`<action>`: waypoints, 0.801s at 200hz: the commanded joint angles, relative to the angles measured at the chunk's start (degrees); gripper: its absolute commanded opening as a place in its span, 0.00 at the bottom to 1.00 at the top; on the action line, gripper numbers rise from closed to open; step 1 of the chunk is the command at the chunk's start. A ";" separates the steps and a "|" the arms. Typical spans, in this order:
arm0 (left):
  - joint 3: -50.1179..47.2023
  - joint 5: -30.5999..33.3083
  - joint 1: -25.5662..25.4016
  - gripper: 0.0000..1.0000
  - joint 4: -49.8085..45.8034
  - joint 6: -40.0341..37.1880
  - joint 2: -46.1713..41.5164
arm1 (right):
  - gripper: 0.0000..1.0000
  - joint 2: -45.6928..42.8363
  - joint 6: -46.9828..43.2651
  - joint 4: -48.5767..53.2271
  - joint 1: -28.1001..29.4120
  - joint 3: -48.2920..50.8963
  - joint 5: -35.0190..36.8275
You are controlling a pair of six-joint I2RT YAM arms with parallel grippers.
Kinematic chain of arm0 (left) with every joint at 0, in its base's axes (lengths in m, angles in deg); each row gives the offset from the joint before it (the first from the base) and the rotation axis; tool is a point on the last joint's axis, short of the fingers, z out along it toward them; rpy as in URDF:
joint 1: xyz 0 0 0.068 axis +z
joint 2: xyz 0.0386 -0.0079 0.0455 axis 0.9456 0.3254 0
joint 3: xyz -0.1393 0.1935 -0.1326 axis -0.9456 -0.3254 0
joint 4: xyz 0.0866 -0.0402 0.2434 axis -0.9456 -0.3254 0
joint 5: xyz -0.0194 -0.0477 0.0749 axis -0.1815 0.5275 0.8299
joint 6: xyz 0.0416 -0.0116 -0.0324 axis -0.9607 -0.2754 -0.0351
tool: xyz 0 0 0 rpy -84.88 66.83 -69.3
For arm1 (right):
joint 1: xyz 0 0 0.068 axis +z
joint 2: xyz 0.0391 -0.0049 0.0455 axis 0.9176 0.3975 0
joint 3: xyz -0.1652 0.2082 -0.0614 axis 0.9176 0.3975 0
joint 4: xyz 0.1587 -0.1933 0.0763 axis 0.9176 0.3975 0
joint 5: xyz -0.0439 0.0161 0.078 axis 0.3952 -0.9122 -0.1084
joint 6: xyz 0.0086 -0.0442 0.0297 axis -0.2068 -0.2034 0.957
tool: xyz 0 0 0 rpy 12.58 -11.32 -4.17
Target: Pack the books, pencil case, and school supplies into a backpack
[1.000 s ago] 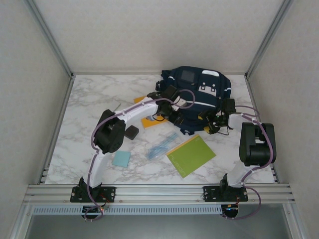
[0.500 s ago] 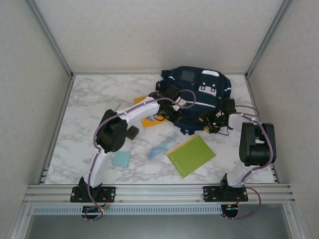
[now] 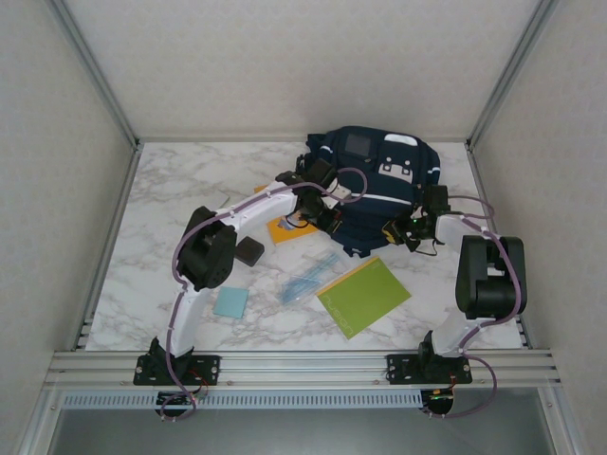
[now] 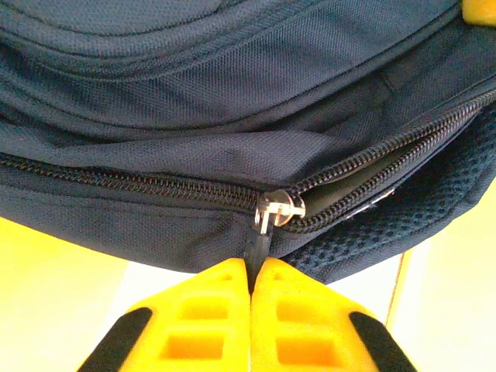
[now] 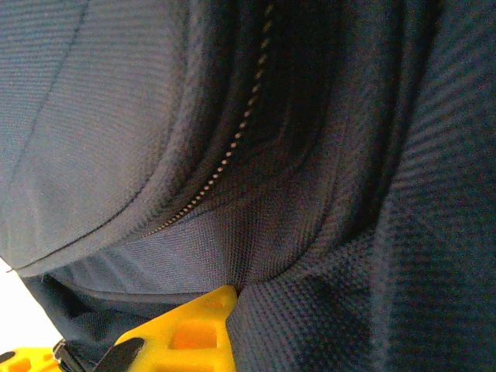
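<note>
At the back of the table (image 3: 190,190) sits the navy backpack (image 3: 375,185). The left gripper (image 4: 254,267) pinches its zipper pull (image 4: 262,232) tight — the zip is partly open. The right gripper (image 5: 229,298) is squeezed shut on the bag's cloth.

The backpack (image 3: 375,185) sits at the back of the counter (image 3: 171,199), right of centre, with the larger notebook (image 3: 365,296) in front of it. Left of the notebook lie the packet of sticks (image 3: 308,277), then the square pad (image 3: 230,302). The pencil case (image 3: 250,251) lies behind the pad, the smaller book (image 3: 281,231) beside the backpack's left edge.
</note>
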 commanded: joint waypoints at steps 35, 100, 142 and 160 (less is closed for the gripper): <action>-1.61 0.69 3.02 0.00 -3.43 -0.02 -3.06 | 0.00 -2.60 -6.09 7.12 -2.44 -2.41 8.09; -3.51 5.74 6.18 0.00 -10.91 -4.56 -1.73 | 0.00 -1.95 -14.25 13.92 -7.76 -9.04 11.72; -3.23 -2.06 4.69 0.00 -8.81 -0.02 -4.04 | 0.00 -0.01 -14.08 15.05 -7.98 -13.48 6.18; -0.45 -5.35 3.08 0.00 -7.50 3.86 -3.80 | 0.34 -1.94 -11.65 16.53 -7.87 -13.12 2.34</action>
